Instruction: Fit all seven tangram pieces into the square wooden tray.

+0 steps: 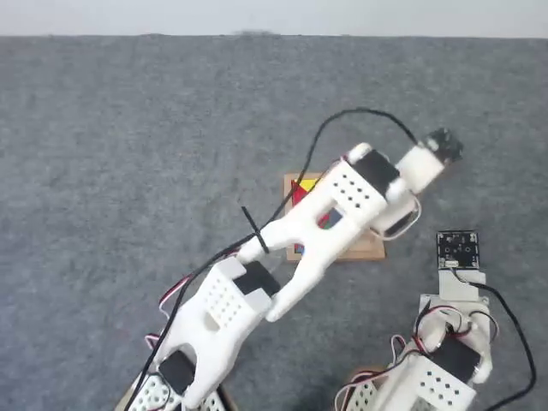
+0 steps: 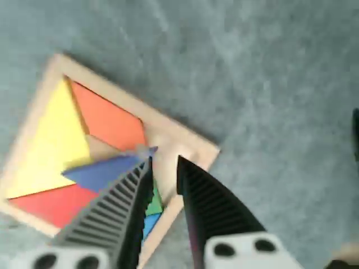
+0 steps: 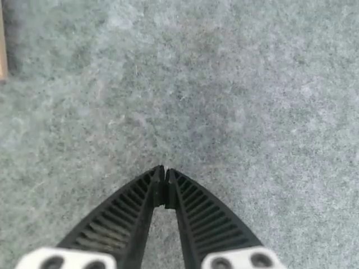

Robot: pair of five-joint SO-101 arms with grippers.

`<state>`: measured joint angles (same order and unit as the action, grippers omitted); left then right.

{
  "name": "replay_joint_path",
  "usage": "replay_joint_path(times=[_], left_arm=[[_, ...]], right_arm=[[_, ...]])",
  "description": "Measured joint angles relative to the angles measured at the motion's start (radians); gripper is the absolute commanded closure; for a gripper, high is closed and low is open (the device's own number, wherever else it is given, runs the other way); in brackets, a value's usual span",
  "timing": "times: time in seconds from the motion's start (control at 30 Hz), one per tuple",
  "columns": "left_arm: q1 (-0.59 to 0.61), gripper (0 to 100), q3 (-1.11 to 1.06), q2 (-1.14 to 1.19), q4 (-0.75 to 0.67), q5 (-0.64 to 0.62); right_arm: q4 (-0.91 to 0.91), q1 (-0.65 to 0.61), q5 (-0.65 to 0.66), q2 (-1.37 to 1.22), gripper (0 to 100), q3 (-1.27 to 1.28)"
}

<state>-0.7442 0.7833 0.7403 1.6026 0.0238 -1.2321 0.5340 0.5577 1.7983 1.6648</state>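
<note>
The right pincer (image 3: 164, 171) is pressed together over the grey table (image 3: 224, 84). Farther out, the left pincer (image 2: 164, 162) hangs slightly open above the wooden tray (image 2: 193, 147). In the tray, the blue triangle (image 2: 104, 171) points its long axis at the bare corner, with its tip beside one fingertip. From the high view, the left arm covers most of the tray.

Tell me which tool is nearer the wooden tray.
Left. The left tool hangs directly over the tray, at its unfilled corner; the right tool sits shut over carpet, apart from the tray.
</note>
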Motion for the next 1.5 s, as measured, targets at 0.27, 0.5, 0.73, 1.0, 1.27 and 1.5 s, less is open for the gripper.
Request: replay_joint_path(times=[0.27, 0.5, 0.73, 1.0, 1.27, 1.5], left_arm=[[0.201, 93, 0.074, 0.130, -0.041, -0.009], [0.215, 93, 0.127, 0.233, -0.068, -0.003], [0.233, 93, 0.152, 0.287, -0.063, -0.003], [0.252, 93, 0.160, 0.287, -0.005, -0.003], [0.227, 95, 0.161, 0.287, 0.063, -0.005], [0.173, 95, 0.164, 0.287, 0.095, -0.023]], right_arm=[[0.000, 0.000, 0.000, 0.000, 98.9, 0.000], [0.000, 0.000, 0.000, 0.000, 98.9, 0.000], [0.000, 0.000, 0.000, 0.000, 98.9, 0.000], [0.000, 0.000, 0.000, 0.000, 98.9, 0.000], [0.000, 0.000, 0.000, 0.000, 98.9, 0.000], [0.000, 0.000, 0.000, 0.000, 98.9, 0.000]])
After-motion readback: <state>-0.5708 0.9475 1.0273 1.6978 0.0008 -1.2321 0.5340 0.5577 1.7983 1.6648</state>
